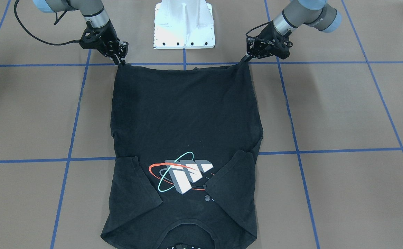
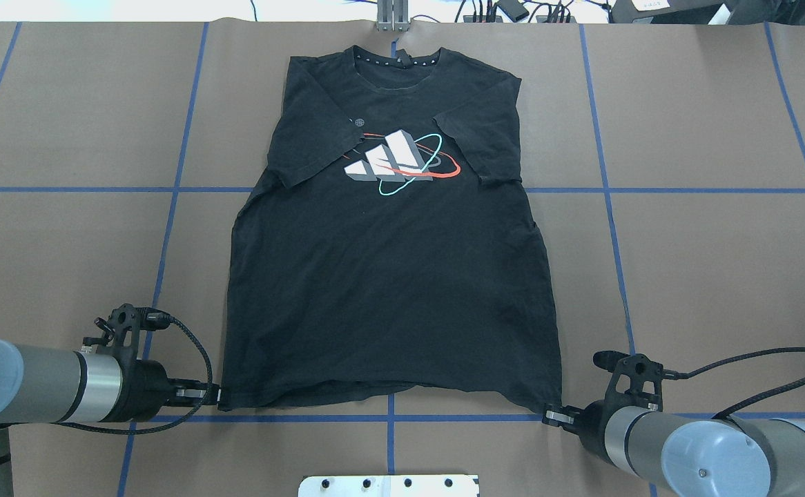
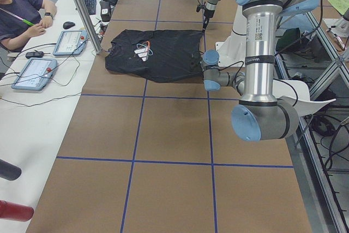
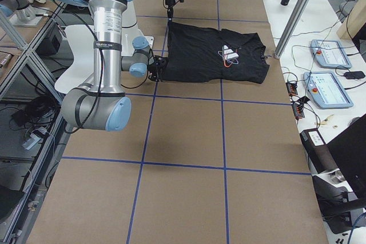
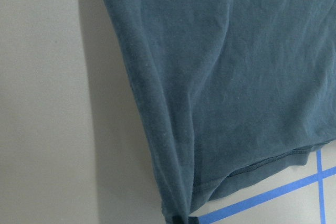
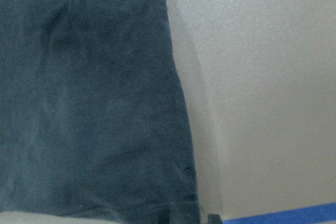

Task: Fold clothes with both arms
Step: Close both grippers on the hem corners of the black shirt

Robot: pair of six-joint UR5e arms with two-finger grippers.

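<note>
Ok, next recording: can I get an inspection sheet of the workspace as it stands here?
Surface: brown table marked with a blue tape grid; white base at the robot's edge.
Job's things: black T-shirt lying flat, print up, collar away from the robot, both sleeves folded inward.
Clutter: nothing seen.
Tools: left tool shut on a hem corner and right tool still closing on the other, low at the table.
Cables: left cable loops beside its wrist; right cable trails off toward the view's edge.
Surroundings: side desk with touchscreen pendants and a seated person.
</note>
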